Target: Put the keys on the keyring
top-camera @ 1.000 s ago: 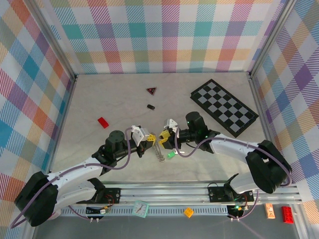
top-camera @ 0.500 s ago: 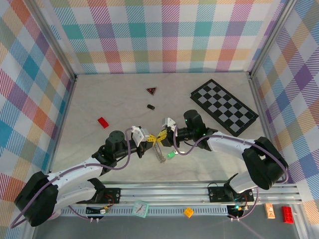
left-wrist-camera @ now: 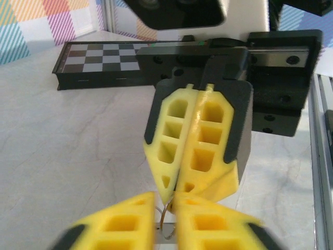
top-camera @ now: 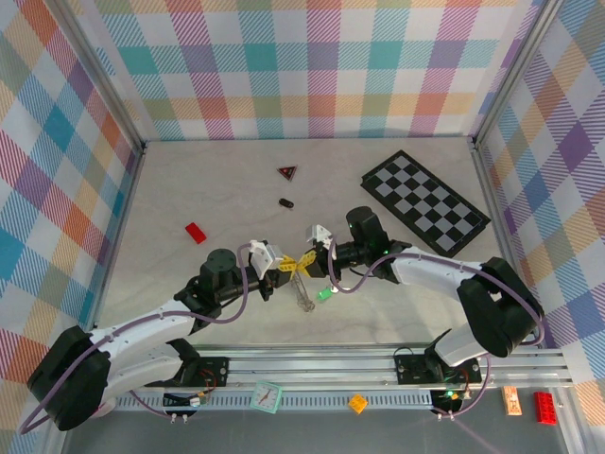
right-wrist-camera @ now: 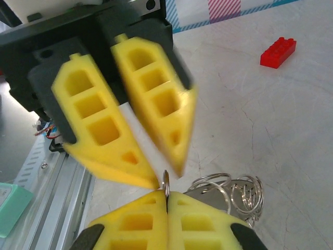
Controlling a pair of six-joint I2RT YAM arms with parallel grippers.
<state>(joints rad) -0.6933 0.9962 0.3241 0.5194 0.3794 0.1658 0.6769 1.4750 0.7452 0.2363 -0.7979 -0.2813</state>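
Observation:
My two grippers meet tip to tip above the middle of the table. My right gripper [top-camera: 310, 259] [right-wrist-camera: 166, 194] is shut on the thin edge of the keyring [right-wrist-camera: 166, 179], which stands upright between its pads. My left gripper [top-camera: 286, 268] [left-wrist-camera: 165, 200] is open by a narrow gap, and the ring's wire [left-wrist-camera: 167, 229] shows inside that gap. Opposite it, the right gripper's fingers [left-wrist-camera: 203, 135] are pressed together. The keys [right-wrist-camera: 208, 197], with several silver loops [right-wrist-camera: 250, 195], hang below the grippers towards the table [top-camera: 302, 295].
A black-and-white chequered board [top-camera: 425, 203] lies at the back right. A dark red triangle [top-camera: 287, 172] and a small black oval piece [top-camera: 285, 202] sit behind the grippers. A red brick [top-camera: 196, 233] lies left, a green piece [top-camera: 324, 294] under the right gripper.
My right gripper has shut on the keyring. The left gripper's jaws, shut before, have parted a little.

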